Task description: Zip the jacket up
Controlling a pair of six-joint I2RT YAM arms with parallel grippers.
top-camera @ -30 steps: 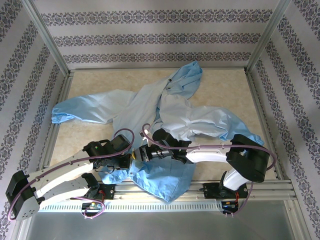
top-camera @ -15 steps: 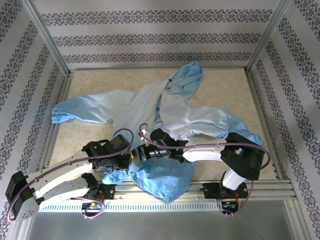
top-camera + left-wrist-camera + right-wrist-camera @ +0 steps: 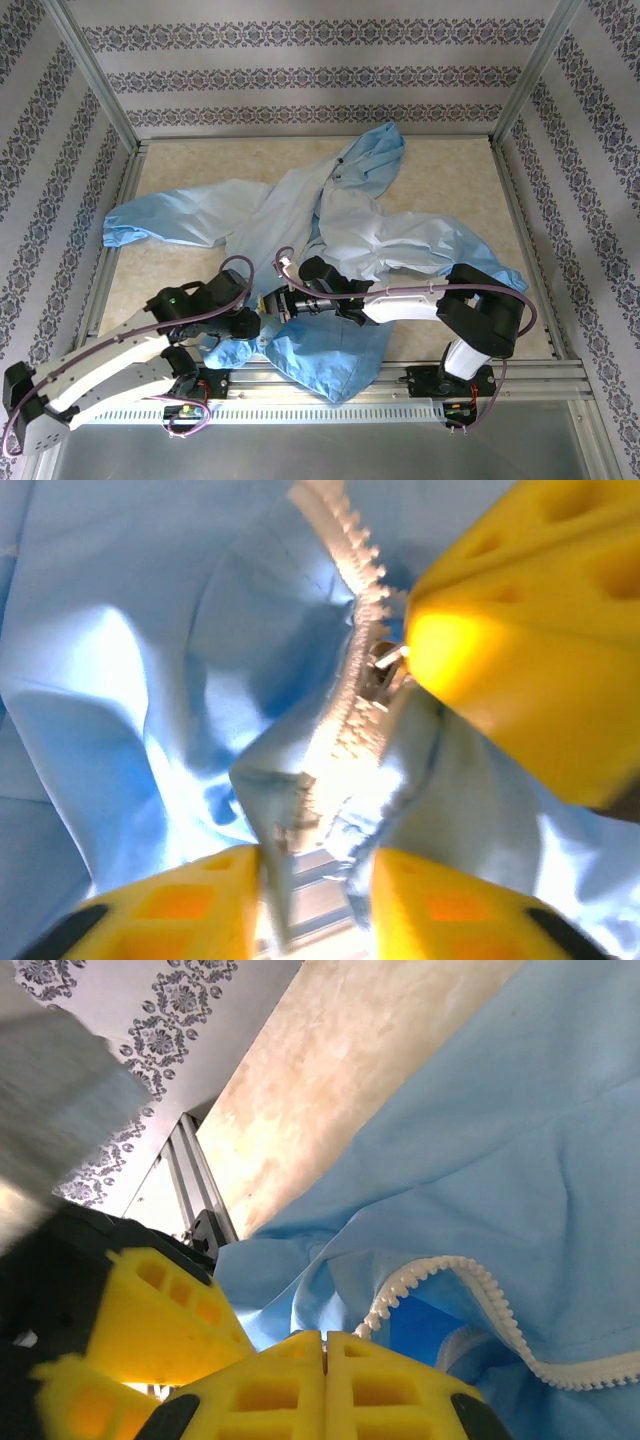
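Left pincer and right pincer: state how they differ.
Left pincer stands open, jaws apart; right pincer is shut, jaws pressed together. The zipper of the jacket runs into the left pincer's gap; it curves past the right pincer's closed tips. Both are yellow-tipped.

Jacket (image 3: 300, 215) blankets mid table (image 3: 450, 170); far corners free

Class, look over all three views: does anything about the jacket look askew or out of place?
Yes. The jacket lies crumpled and skewed, its hem bunched over the near rail, and its zipper gapes open.
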